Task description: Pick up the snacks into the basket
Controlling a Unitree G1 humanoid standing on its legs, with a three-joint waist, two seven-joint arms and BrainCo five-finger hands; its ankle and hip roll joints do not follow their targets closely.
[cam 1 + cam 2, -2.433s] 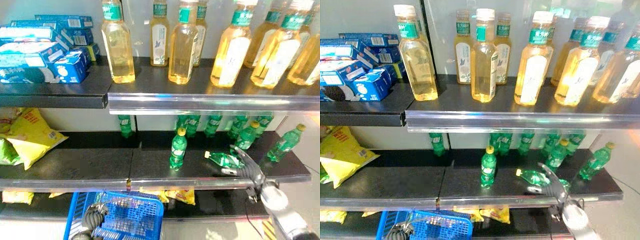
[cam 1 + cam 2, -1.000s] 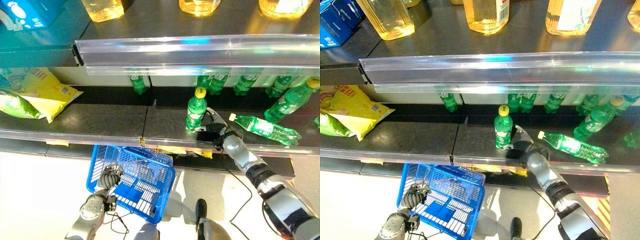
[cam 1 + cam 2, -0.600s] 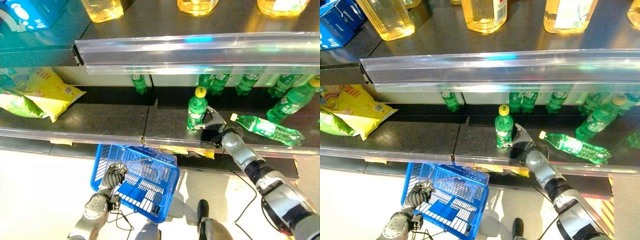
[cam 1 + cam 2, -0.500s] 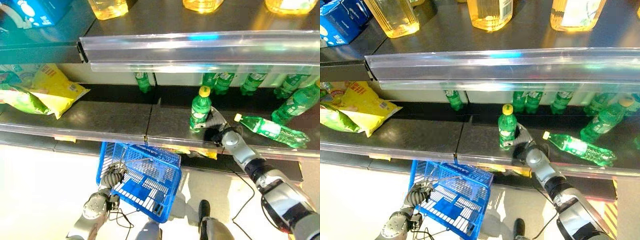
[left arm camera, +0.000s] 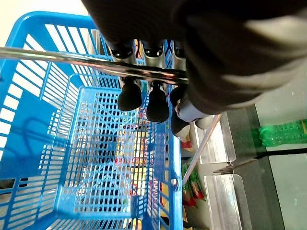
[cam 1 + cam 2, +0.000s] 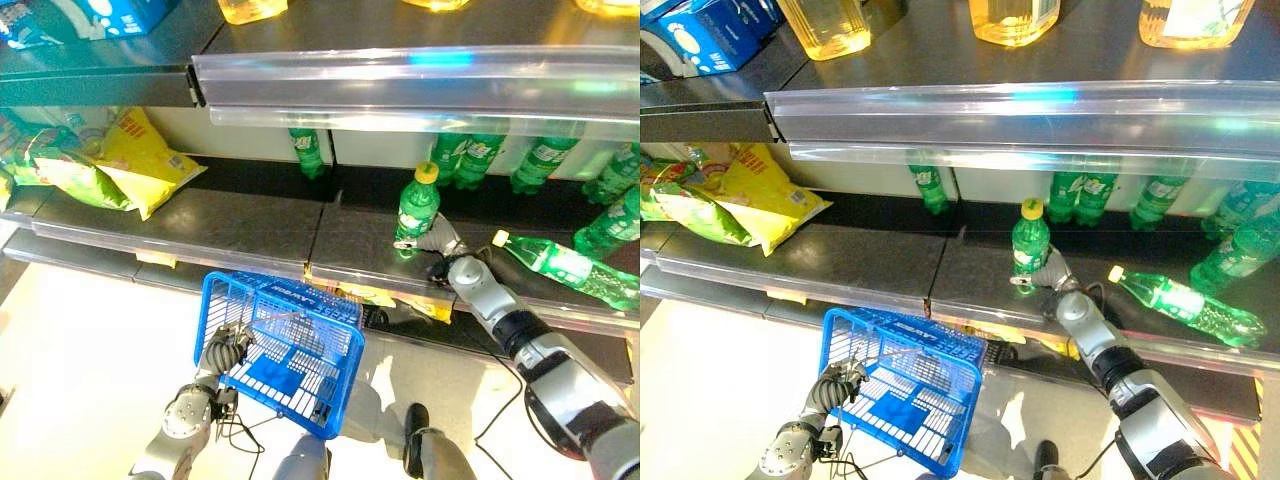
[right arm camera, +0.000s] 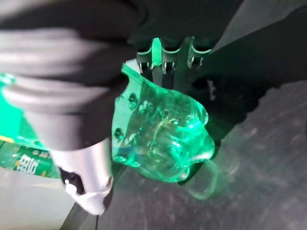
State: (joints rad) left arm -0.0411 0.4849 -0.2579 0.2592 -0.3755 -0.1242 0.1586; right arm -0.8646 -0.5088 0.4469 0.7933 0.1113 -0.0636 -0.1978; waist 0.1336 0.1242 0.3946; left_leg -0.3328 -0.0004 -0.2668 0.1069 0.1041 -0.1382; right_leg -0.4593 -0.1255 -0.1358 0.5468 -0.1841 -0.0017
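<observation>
While the left hand (image 6: 222, 350) keeps its fingers hooked round the handle of the blue basket (image 6: 283, 352), hung low in front of the shelf (image 6: 230, 225) to catch goods, the right hand (image 6: 1057, 277) wraps the base of the upright green bottle (image 6: 1029, 242), apparently gripping it (contact partly hidden). Snack bags (image 6: 130, 165) lie far left. A fallen bottle (image 6: 572, 270) crowds the right; the shelf lip lies near.
</observation>
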